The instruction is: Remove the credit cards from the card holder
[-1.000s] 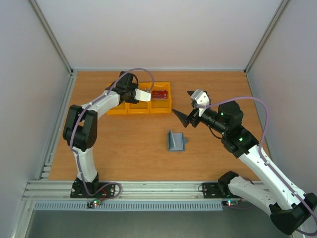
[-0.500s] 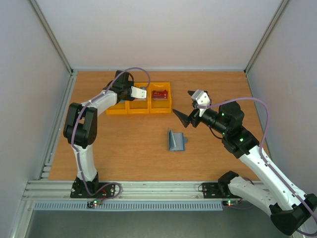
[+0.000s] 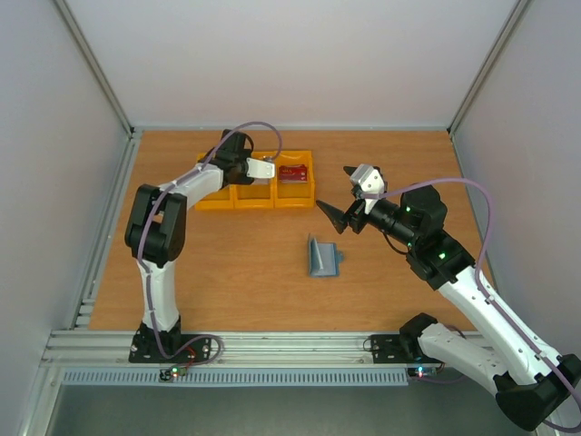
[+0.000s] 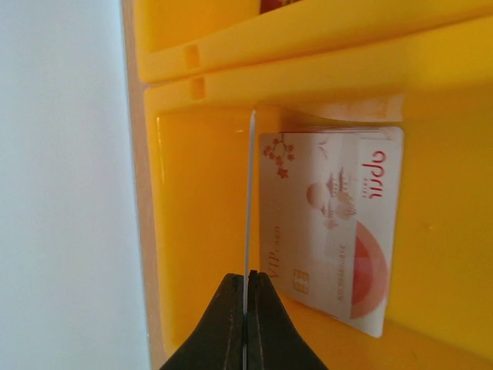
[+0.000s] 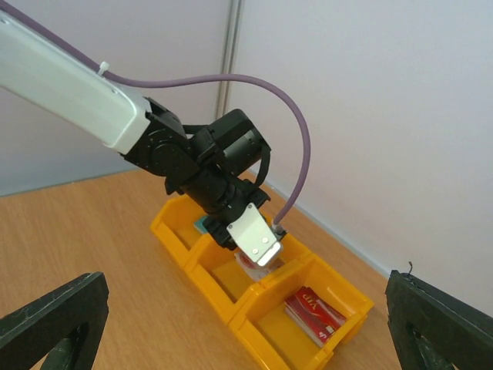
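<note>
The left hand (image 4: 246, 288) is pinched closed on a thin pale card (image 4: 249, 193). The wrist view shows it edge-on, standing upright between the fingertips. This hand hangs over the middle bin (image 4: 196, 231) of a row of three yellow bins (image 3: 254, 203), which sit toward 11 o'clock from the centre of the tabletop (image 3: 227, 272).

On the floor of that middle bin lies a whitish card (image 4: 331, 231) printed with red blossoms and a red disc, face up. In the wrist view the pinched card sits along its 9 o'clock edge. Whether the two touch cannot be told.

The end bin at the 3 o'clock end of the row holds a red card (image 3: 292, 174) lying flat.

The card holder (image 3: 322, 257) stands half-open on the tabletop, just off centre toward 4 o'clock. One blue flap is upright and the other is angled out. It is well apart from the bins and from both hands, and no card can be made out in it from above.

The right hand (image 3: 339, 193) floats above the tabletop at about 1 o'clock from the card holder. Its dark fingers are spread wide with nothing between them. It points toward 9 o'clock, at the bins, so its wrist camera looks across at the left arm and the yellow row.
</note>
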`<state>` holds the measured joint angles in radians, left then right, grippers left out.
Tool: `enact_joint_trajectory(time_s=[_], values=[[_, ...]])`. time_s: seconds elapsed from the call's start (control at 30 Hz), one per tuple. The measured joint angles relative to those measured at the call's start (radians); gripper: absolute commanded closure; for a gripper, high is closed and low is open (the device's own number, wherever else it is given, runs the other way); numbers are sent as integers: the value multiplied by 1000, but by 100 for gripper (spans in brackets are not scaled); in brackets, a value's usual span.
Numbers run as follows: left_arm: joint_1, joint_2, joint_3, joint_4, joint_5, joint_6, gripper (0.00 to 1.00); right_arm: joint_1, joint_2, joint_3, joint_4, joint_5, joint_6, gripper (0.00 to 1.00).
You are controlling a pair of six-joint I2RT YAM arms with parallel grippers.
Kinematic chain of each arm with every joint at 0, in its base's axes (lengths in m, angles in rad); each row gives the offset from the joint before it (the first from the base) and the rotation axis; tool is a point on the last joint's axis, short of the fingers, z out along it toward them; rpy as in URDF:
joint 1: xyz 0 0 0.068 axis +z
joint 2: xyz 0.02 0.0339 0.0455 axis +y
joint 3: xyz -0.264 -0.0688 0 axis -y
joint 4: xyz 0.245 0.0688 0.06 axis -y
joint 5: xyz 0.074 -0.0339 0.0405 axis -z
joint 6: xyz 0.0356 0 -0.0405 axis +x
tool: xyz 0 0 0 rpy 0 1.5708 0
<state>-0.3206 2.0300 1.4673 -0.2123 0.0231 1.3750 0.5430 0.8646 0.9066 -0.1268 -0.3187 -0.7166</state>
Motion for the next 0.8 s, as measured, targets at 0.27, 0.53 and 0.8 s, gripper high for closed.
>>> enact_joint_trajectory(time_s=[0.27,0.53,0.8], values=[[0,34,44,-14,-11,-86,100,0,0,0,-1,0,-4,2],[-6,56,-8,56,-28,-35,86,0,0,0,-1,-7,-6,1],[-7,64,30,20,0,-41,44,0,-9,0,-3,-27,-6,1]])
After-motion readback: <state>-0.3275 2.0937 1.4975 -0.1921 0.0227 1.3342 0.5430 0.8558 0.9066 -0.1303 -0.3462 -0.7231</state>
